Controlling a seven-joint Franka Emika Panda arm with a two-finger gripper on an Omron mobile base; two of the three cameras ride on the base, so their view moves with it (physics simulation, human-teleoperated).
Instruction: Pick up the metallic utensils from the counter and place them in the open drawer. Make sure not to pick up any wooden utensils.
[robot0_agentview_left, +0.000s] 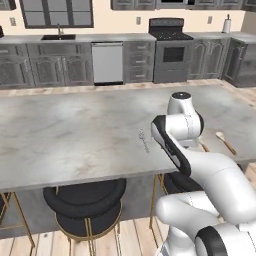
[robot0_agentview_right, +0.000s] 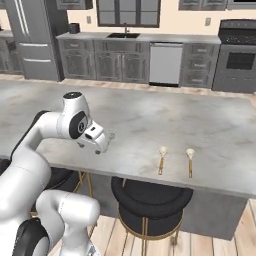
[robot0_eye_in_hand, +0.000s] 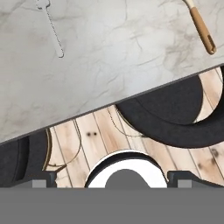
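Black round stools (robot0_agentview_left: 85, 202) with thin gold legs stand on the wooden plank floor (robot0_eye_in_hand: 94, 135) under the counter's near edge. Above them the counter (robot0_agentview_left: 75, 135), a long light-grey marbled slab, spreads across both base views.

On the counter, the thin silver-grey fork (robot0_eye_in_hand: 52, 28) lies near the near edge, its handle end pointing toward that edge; in the left base view it shows as a faint thin line (robot0_agentview_left: 144, 141) just beside the arm's dark-banded link. One wooden utensil (robot0_eye_in_hand: 201, 28) lies on the counter well apart from the fork, its tan handle reaching toward the edge. In the right base view both wooden utensils (robot0_agentview_right: 161, 159) lie side by side close to the counter's near edge, pale heads pointing away from it, the second (robot0_agentview_right: 190, 161) just beside the first.

The gripper (robot0_agentview_right: 100, 141) hangs above the counter's near edge, touching nothing. Its two dark fingertips (robot0_eye_in_hand: 41, 178) sit far apart at opposite sides of the hand view, so the fingers are spread wide with nothing between them.

Across the room from the counter stand dark cabinets, a dishwasher (robot0_agentview_left: 107, 62) and a stove (robot0_agentview_left: 172, 50).
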